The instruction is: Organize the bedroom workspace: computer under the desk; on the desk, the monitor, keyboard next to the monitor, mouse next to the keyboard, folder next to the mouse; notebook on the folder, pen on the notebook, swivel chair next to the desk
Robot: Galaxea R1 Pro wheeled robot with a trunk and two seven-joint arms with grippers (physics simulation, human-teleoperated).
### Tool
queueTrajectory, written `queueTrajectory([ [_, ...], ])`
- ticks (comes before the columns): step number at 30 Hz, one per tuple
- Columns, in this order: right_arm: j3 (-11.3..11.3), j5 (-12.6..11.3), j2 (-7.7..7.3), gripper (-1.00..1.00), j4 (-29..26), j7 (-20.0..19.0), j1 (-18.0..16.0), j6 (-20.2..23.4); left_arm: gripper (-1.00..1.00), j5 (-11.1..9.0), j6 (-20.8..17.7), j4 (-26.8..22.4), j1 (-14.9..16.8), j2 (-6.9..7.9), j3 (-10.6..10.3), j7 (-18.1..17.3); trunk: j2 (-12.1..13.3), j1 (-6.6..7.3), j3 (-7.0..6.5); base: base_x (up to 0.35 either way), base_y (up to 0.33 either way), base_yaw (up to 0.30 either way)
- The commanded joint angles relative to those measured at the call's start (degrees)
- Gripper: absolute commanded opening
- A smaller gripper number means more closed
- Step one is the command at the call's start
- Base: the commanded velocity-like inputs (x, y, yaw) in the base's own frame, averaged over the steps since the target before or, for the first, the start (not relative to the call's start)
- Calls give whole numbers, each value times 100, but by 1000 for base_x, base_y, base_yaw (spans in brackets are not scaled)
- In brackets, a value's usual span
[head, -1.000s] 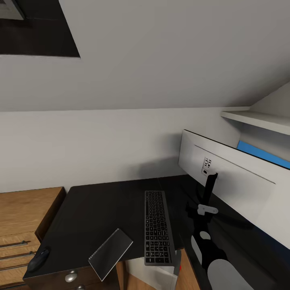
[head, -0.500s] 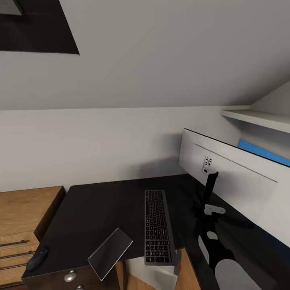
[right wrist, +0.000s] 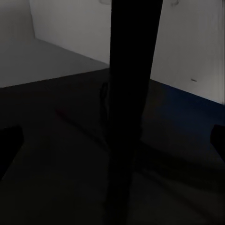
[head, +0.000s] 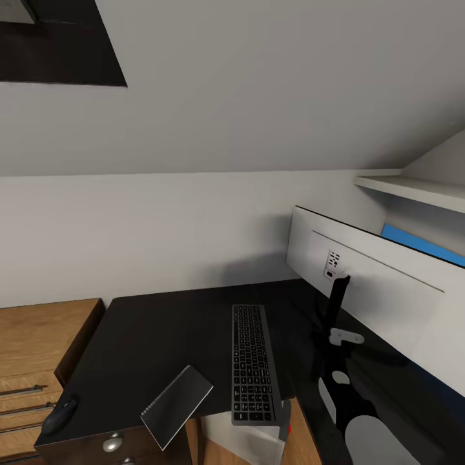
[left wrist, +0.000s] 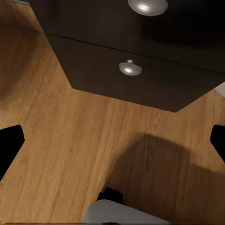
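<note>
The black desk (head: 161, 329) carries the dark keyboard (head: 253, 361), lying lengthwise beside the monitor (head: 381, 290), whose pale back faces me. At the front edge a thin grey notebook (head: 177, 405) lies at an angle and overhangs. The small dark mouse (head: 60, 414) sits at the desk's front left corner. The white computer (head: 242, 440) stands under the desk. My right gripper (right wrist: 114, 140) is open, with the monitor's black stand (right wrist: 131, 93) between its fingers. My left gripper (left wrist: 114, 143) is open over the wood floor, before the desk's drawers (left wrist: 131, 70).
A light wooden drawer chest (head: 35, 361) stands left of the desk. A white shelf (head: 413, 190) and a blue wall panel (head: 420, 245) lie behind the monitor. The sloped ceiling hangs low above. Something grey (left wrist: 124, 214) shows on the floor in the left wrist view.
My right arm has shifted slightly to the right beside the monitor stand. The head view has dipped a little. Keyboard, notebook and mouse stay put.
</note>
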State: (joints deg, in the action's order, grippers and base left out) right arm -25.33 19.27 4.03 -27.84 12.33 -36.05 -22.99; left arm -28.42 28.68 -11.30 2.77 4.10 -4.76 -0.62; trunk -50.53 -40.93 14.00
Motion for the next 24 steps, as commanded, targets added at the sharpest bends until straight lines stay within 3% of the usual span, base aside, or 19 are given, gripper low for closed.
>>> queueTrajectory([
  [1,-36,60,4,100,4,25,-7,-12,100,-57,21,33,4,16,-51,-7,-6,-1,8,0,0,0],
  [6,-34,60,-26,100,3,67,-7,20,100,-36,30,299,4,47,-82,-12,-6,-1,8,0,0,0],
  [8,-34,59,-55,100,-2,76,-15,30,100,68,33,480,3,47,-181,-8,-6,-1,8,0,0,0],
  [10,-34,59,-137,100,10,81,-87,55,100,362,61,707,4,55,-367,1,-6,-1,8,0,0,0],
  [14,-33,59,-259,100,34,84,-228,101,100,638,79,919,3,64,-481,13,-6,-1,8,21,0,0],
  [21,-33,51,-474,100,145,85,-283,117,100,725,83,1003,3,98,-514,30,-6,-1,8,181,-4,0],
  [24,-33,51,-553,100,198,85,-287,119,100,728,85,1008,3,181,-517,38,-6,-1,8,49,-3,0],
])
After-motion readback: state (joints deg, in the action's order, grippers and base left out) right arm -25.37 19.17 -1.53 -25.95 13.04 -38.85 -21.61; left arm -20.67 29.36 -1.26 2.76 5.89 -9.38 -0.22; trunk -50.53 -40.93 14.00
